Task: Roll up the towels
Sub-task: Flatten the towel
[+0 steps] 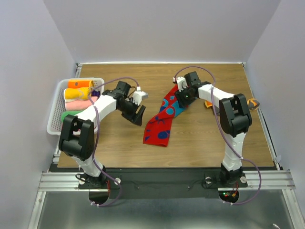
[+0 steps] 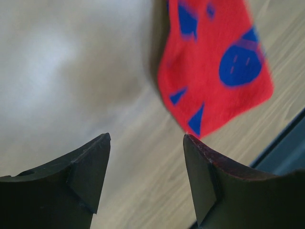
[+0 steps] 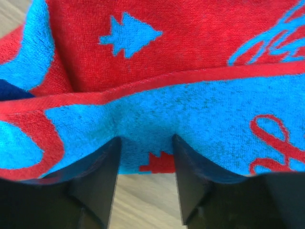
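Observation:
A red towel with blue patterns (image 1: 163, 119) lies stretched out and slightly rumpled in the middle of the table. My left gripper (image 1: 138, 118) hovers just left of it, open, with nothing between its fingers. In the left wrist view the open left gripper (image 2: 147, 138) is over bare wood, and the towel's corner (image 2: 214, 71) is ahead and to the right. My right gripper (image 1: 181, 98) is at the towel's far end. In the right wrist view its jaws (image 3: 146, 140) stand apart, with the towel's blue edge (image 3: 190, 105) beneath the fingertips, not pinched.
A white slatted basket (image 1: 59, 93) at the left edge holds rolled towels: orange (image 1: 80, 84), pink (image 1: 76, 105), green (image 1: 66, 117) and a bit of purple (image 1: 95, 94). An orange cloth (image 1: 208, 104) shows behind the right arm. The wooden table (image 1: 200, 143) has walls on three sides.

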Action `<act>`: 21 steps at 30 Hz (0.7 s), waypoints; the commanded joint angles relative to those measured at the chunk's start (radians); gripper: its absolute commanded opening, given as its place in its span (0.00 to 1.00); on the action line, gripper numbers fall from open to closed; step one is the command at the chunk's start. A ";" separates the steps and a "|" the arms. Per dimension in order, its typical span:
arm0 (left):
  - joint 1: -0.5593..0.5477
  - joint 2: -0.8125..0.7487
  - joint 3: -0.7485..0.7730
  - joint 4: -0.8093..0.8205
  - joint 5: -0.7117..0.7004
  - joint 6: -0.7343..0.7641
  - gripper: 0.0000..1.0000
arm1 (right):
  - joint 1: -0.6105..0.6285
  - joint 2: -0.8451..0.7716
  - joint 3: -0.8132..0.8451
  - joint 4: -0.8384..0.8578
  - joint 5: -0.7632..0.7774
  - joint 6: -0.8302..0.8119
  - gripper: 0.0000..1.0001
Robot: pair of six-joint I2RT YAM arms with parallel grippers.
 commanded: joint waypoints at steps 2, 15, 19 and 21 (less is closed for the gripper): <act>-0.031 -0.027 -0.080 -0.054 -0.011 0.049 0.70 | -0.003 0.036 -0.027 -0.051 0.049 -0.081 0.50; -0.144 0.176 -0.058 0.104 -0.237 -0.129 0.61 | 0.029 -0.059 -0.271 -0.132 -0.101 0.034 0.45; -0.144 0.222 -0.020 0.118 -0.235 -0.154 0.54 | 0.044 -0.099 -0.311 -0.174 -0.113 0.045 0.44; -0.142 0.233 -0.012 0.136 -0.232 -0.166 0.46 | 0.060 -0.119 -0.325 -0.204 -0.136 0.049 0.40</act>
